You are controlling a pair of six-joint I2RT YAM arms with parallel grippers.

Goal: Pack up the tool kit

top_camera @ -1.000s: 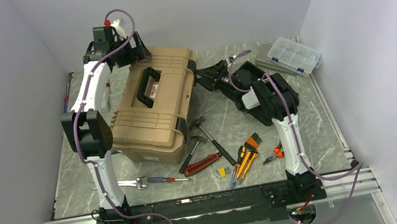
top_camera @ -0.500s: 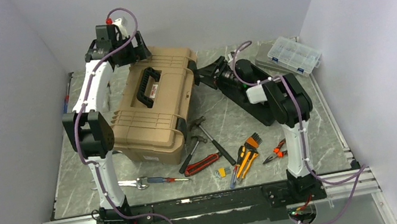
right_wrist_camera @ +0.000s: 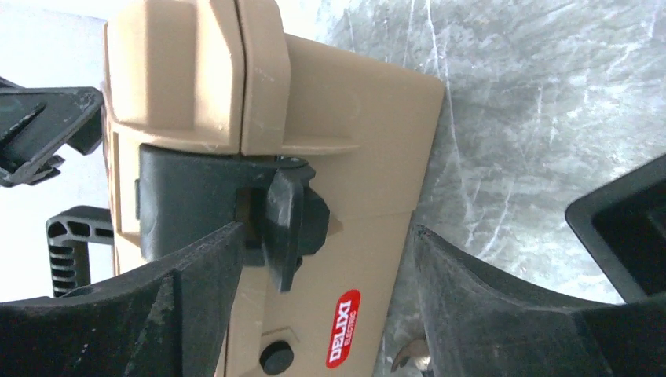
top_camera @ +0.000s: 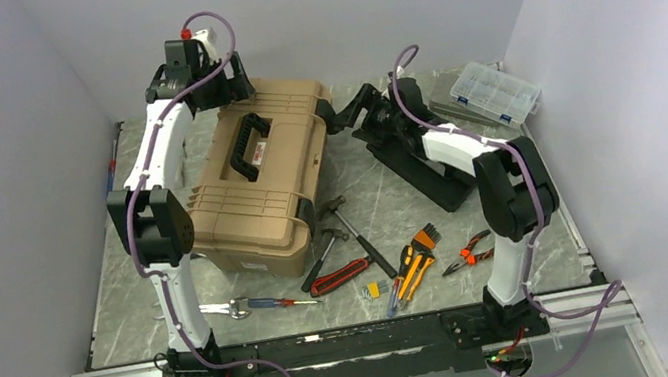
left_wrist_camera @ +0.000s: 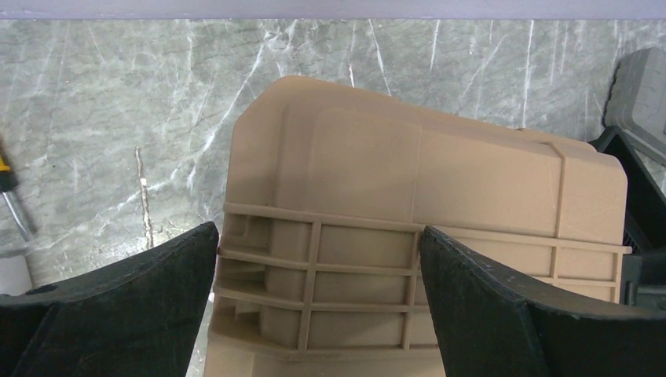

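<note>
A closed tan toolbox [top_camera: 259, 175] sits left of centre in the overhead view. The right gripper [top_camera: 342, 118] is at the box's upper-right end, fingers spread wide either side of a black latch [right_wrist_camera: 287, 216] and gripping nothing. The left gripper [top_camera: 225, 86] hovers over the upper-left end, also wide open and empty. The latch probably needs flipping open: hook a finger under its edge while the other arm steadies the box. A black tray [top_camera: 442, 190] crowds the right side. Loose hand tools [top_camera: 393, 265] lie along the bottom, and a clear organiser case [top_camera: 495, 92] sits upper right.
</note>
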